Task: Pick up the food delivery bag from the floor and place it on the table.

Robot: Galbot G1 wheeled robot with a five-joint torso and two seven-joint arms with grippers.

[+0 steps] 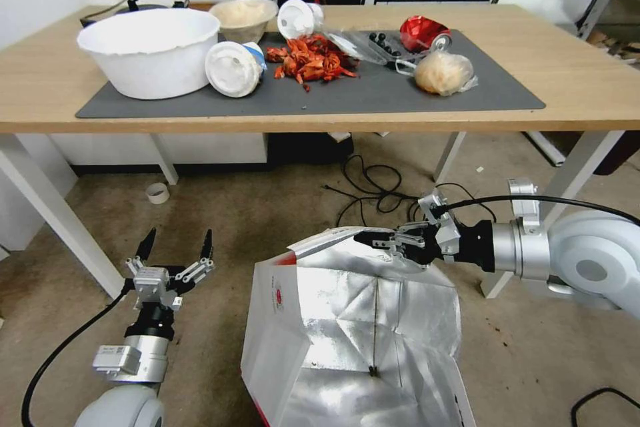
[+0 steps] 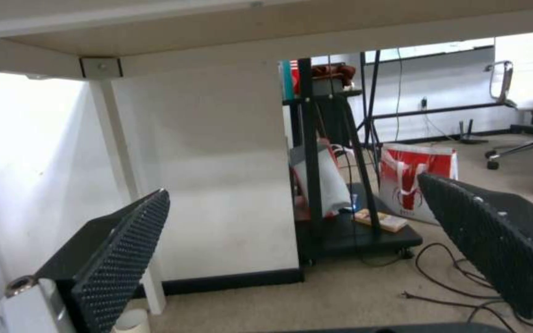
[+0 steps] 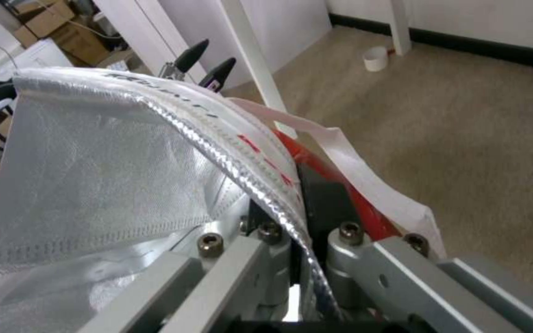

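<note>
Your right pincer (image 1: 373,240) is pinched tight on the far top edge of the food delivery bag (image 1: 353,327), and in the right wrist view the shiny edge of the bag (image 3: 155,162) runs straight between its jaws, with a white strap handle (image 3: 353,171) hanging just beside them. The bag hangs open from your right pincer in front of the worktop (image 1: 587,80), with its silver inside facing up. You cannot see the bottom of the bag, because the lower edge of the head view cuts it off. Its round red logo (image 1: 279,295) shows on the white side, but it is too small to read. Your left pincer (image 1: 177,250) is wide open, well above the floor to the left of the bag and not touching it. In the left wrist view its two black pads (image 2: 121,259) stand far apart under the worktop (image 2: 217,41). On the worktop lies a dark grey mat (image 1: 400,93) with a big white bowl (image 1: 150,47), a pile of red scraps (image 1: 310,60) and a small clear bag of beige food (image 1: 443,73). Black cables (image 1: 373,190) lie on the floor behind the bag.
</note>
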